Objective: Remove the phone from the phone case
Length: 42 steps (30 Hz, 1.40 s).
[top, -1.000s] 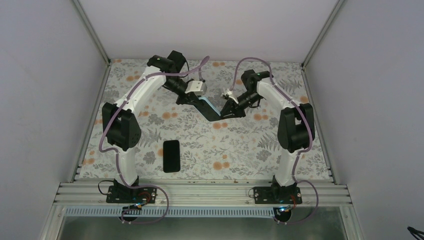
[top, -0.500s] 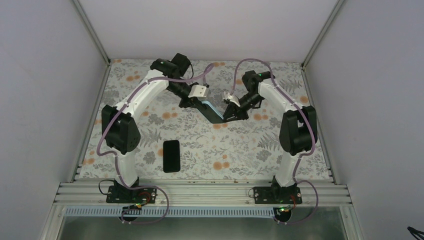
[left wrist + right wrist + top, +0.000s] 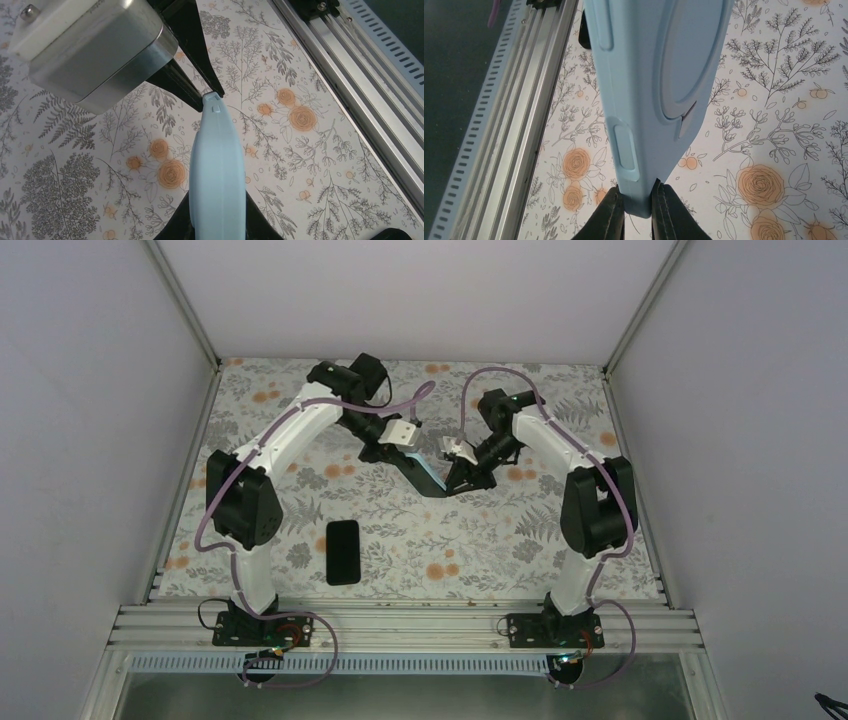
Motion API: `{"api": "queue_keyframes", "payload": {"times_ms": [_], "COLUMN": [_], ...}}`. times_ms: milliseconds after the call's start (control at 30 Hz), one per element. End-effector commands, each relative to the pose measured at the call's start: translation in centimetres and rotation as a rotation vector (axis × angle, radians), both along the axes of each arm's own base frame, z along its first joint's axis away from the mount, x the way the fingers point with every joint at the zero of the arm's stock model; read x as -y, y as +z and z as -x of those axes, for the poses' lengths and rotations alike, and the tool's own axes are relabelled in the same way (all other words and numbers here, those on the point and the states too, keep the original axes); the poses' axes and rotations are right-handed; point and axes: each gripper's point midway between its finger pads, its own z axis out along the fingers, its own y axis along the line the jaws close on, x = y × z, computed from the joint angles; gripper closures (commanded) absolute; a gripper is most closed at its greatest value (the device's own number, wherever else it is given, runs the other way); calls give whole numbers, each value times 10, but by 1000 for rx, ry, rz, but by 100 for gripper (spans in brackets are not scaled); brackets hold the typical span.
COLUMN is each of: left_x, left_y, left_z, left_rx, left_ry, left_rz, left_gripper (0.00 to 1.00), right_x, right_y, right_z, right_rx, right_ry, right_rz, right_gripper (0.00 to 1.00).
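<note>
While my left jaws and right jaws pinched an end each, the light blue soft rectangular phone case hung between them.

Between left gripper and right gripper: phone case (other phone nearer).

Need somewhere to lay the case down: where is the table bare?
Widest bare patch: the near-centre cloth between the loose black phone and the right arm. Crowded mid-table, where the left gripper and right gripper clamp the phone case above the cloth.
</note>
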Motion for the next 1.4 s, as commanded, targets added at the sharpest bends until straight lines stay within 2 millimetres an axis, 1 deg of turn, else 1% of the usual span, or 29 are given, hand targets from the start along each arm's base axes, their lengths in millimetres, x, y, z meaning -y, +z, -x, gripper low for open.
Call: {"api": "queue_keyframes", "payload": {"times_ms": [0,233,367,500,600,700,767,800,867,900,933,1067,1167,1267,1367], "left_x": [2,7,10,15,19,25,32,36,39,39,38,38,37,36,36], "left_y": [4,-5,-5,0,2,11,22,23,29,30,30,27,24,25,23], "left_z": [14,28,33,40,43,39,32,29,29,33,37,40,45,52,54], "left_rx": [37,20,20,16,11,5,-17,-37,-56,-54,-50,-65,-69,-78,-87], "left_ry": [-74,-100,-112,-128,-135,-121,-93,-82,-84,-105,-124,-131,-148,-168,-172], "left_rz": [10,-24,-28,-8,-2,25,56,67,99,119,134,135,143,166,165], "left_gripper": [98,98,98,98,98,98,98,98,98,98,98,98,98,98,98], "right_x": [-1,0,3,4,5,-1,-6,-9,-13,-14,-14,-15,-15,-16,-19], "right_y": [14,7,4,12,19,31,36,39,44,47,51,54,56,67,73], "right_z": [0,-3,-5,-19,-34,-50,-55,-57,-65,-70,-76,-83,-92,-100,-107], "right_rx": [67,73,90,108,99,79,59,60,111,142,182,208,252,297,315], "right_ry": [26,41,48,21,-27,-74,-93,-109,-157,-189,-219,-260,-300,-343,-372], "right_rz": [-37,-19,-3,-32,-52,-102,-126,-134,-148,-159,-175,-179,-178,-201,-211], "right_gripper": [97,97,97,97,97,97,97,97,97,97,97,97,97,97,97]}}
